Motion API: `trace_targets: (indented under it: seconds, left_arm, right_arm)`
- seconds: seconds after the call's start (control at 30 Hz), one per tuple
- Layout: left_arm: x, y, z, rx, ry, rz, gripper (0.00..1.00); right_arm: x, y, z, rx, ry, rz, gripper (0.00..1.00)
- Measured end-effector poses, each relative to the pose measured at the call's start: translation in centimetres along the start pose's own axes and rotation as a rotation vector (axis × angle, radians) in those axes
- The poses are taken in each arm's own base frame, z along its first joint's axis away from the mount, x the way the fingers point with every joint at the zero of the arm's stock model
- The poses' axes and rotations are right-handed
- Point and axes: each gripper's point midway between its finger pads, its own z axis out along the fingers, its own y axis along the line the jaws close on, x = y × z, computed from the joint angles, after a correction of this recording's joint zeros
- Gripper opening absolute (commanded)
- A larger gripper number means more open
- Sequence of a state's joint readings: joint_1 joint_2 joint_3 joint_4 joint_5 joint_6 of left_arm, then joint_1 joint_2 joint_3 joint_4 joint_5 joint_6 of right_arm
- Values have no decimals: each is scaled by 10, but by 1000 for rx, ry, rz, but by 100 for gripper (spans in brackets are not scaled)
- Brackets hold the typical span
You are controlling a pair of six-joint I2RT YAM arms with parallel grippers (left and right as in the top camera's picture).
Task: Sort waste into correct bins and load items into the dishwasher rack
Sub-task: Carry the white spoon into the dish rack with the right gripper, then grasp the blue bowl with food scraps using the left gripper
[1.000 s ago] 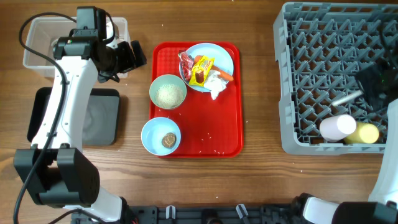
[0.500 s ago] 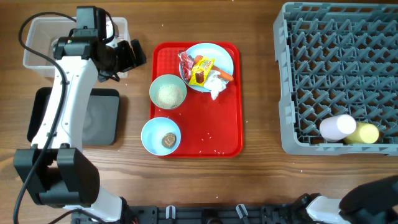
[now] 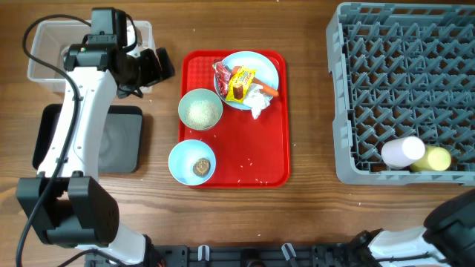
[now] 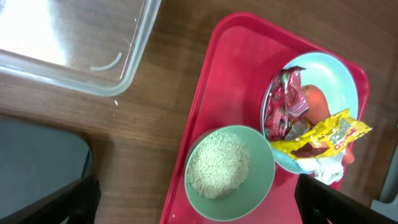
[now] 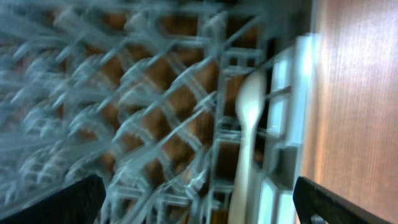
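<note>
My left gripper (image 3: pixel 159 65) hangs open between the clear tub (image 3: pixel 44 52) and the red tray (image 3: pixel 245 159). In its wrist view the open left gripper (image 4: pixel 196 186) straddles the rice bowl (image 4: pixel 230 171). The plate (image 3: pixel 263 70) carries red (image 3: pixel 221 74) and yellow (image 3: pixel 241 83) wrappers, carrot (image 3: pixel 267 90) and tissue (image 3: pixel 257 102). A second bowl (image 3: pixel 191 162) holds a brown lump. In the rack (image 3: pixel 401 74) lie the pink cup (image 3: pixel 402 152) and yellow cup (image 3: pixel 438 159). My right gripper (image 5: pixel 199 186) is open above the rack, and the white spoon (image 5: pixel 249 112) rests by the rack's wall.
The black tray (image 3: pixel 119 141) lies below the clear tub, under my left arm. My right arm (image 3: pixel 453 226) sits at the bottom right corner, its gripper over the rack. A few rice grains (image 3: pixel 249 165) are scattered on the red tray. The right wrist view is blurred.
The right gripper has lowered over the rack, out of the overhead view. Its jaws have opened and the spoon stays in the rack. The left arm has not moved.
</note>
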State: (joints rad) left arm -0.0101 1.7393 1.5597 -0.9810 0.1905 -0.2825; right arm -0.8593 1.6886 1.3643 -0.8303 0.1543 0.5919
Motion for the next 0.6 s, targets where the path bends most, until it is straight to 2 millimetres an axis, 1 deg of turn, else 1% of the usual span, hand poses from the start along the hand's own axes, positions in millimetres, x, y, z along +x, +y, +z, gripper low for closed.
trace_targets:
  seconds: [0.03,0.07,0.1,0.13,0.17,0.23,0.27,0.3,0.33,0.37,0.4,0.43,0.47,0.5,0.53,0.57,0.6]
  left_arm:
    - [6,1,0,-3,23,10,93]
    - [15,2,-2,-7,60,20,89]
    - [20,2,-5,-6,75,36,88]
    - [29,1,-14,-9,93,63,83]
    - [40,-2,-28,-9,108,89,77]
    - [66,-7,-51,-14,156,124,79]
    - [88,-9,-64,-24,211,143,80]
    - [104,-13,-73,-29,246,166,80]
    - [118,-15,-75,-49,278,177,82]
    - [134,-14,-70,-86,314,180,84]
    - [143,-12,-63,-117,339,177,84]
    - [155,-6,-49,-168,357,162,85]
    - [169,0,-38,-207,386,148,86]
    - [182,6,-24,-245,405,125,86]
    - [191,13,-15,-272,421,105,86]
    - [203,22,-4,-305,437,70,86]
    - [210,30,5,-326,439,41,86]
  right_arm:
    - [5,10,-12,-78,22,-45,100]
    - [9,23,-33,-178,31,-94,100]
    - [18,34,-56,-273,46,-150,100]
    - [33,44,-84,-367,66,-221,100]
    - [55,54,-108,-434,92,-305,100]
    - [95,70,-136,-495,139,-448,100]
    - [122,81,-149,-529,167,-546,100]
    - [146,94,-160,-565,190,-633,100]
    - [167,104,-168,-589,201,-709,100]
    - [182,112,-174,-607,200,-763,100]
    - [199,122,-182,-635,198,-824,100]
    - [214,131,-191,-668,191,-872,100]
    - [236,141,-203,-712,188,-937,100]
    - [251,147,-210,-741,189,-980,100]
    - [265,151,-217,-766,190,-1018,100]
    - [283,156,-225,-797,195,-1066,100]
    - [300,159,-231,-821,204,-1111,100]
